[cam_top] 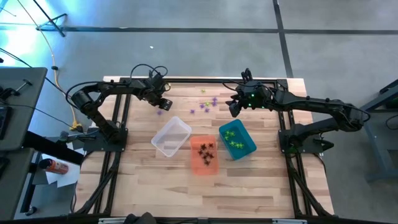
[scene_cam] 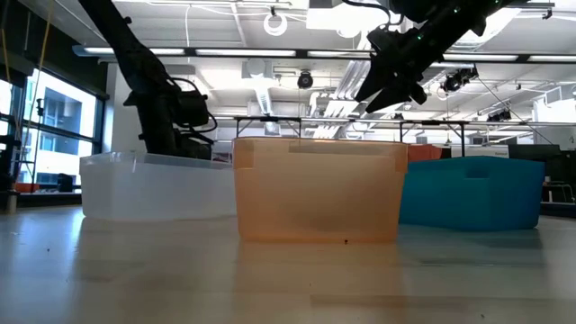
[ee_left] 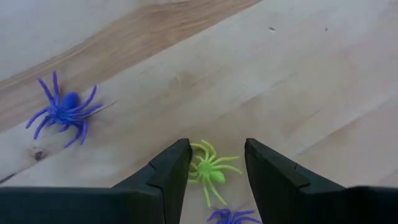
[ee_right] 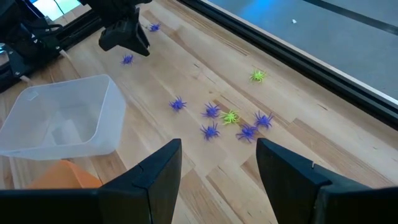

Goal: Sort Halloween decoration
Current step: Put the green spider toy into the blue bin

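Left gripper — fingers part-open astride a green spider on the table, set to pinch; right gripper half-open, empty (waiting); teal bin held greens.

Plastic spiders scattered on table

A: The pale wooden plank table looks smooth and matt, its grain and a dark knot showing beside the small purple plastic spider.

B: And the bins on that table?

A: The clear rectangular plastic bin is glossy and see-through; the orange plastic bin is translucent, the teal plastic bin opaque. The left tool has matt black fingers.
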{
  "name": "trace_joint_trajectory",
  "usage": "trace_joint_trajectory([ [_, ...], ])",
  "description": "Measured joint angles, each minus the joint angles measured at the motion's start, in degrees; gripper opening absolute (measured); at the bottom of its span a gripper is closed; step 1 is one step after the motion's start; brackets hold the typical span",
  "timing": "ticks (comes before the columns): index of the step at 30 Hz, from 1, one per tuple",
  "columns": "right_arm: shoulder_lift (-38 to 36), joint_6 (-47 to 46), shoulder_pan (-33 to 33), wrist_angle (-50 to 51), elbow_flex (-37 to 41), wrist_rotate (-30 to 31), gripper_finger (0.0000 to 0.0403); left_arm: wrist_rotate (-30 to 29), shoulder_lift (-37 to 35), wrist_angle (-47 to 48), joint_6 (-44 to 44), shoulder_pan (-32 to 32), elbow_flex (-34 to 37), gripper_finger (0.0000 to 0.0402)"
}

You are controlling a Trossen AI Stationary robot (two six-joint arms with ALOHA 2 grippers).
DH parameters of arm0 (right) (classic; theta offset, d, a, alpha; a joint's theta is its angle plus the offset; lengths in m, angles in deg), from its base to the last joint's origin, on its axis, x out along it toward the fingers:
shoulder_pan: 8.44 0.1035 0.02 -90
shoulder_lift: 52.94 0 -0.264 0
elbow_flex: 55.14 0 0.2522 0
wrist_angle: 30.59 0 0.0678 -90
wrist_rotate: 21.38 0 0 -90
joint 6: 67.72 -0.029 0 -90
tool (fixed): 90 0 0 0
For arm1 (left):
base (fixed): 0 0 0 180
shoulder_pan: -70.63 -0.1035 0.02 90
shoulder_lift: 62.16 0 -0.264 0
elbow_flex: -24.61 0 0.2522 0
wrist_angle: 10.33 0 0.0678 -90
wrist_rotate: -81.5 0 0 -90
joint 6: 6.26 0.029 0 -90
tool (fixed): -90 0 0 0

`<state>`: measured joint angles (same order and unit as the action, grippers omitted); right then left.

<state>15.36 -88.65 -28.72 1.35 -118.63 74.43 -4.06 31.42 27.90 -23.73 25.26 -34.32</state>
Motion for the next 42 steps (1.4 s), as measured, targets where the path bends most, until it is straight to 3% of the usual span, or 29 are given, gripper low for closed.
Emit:
trace_joint_trajectory([
  [7,0.0,0.0,0.0,0.0,0.0,0.0,0.0204,-1.3,0.1,0.3,2.1,0.3,0.0,0.0114],
  [14,0.0,0.0,0.0,0.0,0.0,0.0,0.0204,-3.6,-0.2,1.1,5.6,0.5,0.0,0.0008],
  [27,0.0,0.2,0.0,-1.0,0.0,-0.7,0.0204,3.9,-14.7,0.0,4.5,-0.5,0.2,0.0],
  [34,0.0,0.4,0.0,-9.9,0.0,-5.6,0.0204,16.3,-22.4,-15.1,-2.5,4.0,0.1,0.0],
  [42,0.0,0.4,0.0,-17.6,0.0,-8.2,0.0204,17.4,-23.7,-37.8,-8.7,16.4,0.1,0.0],
])
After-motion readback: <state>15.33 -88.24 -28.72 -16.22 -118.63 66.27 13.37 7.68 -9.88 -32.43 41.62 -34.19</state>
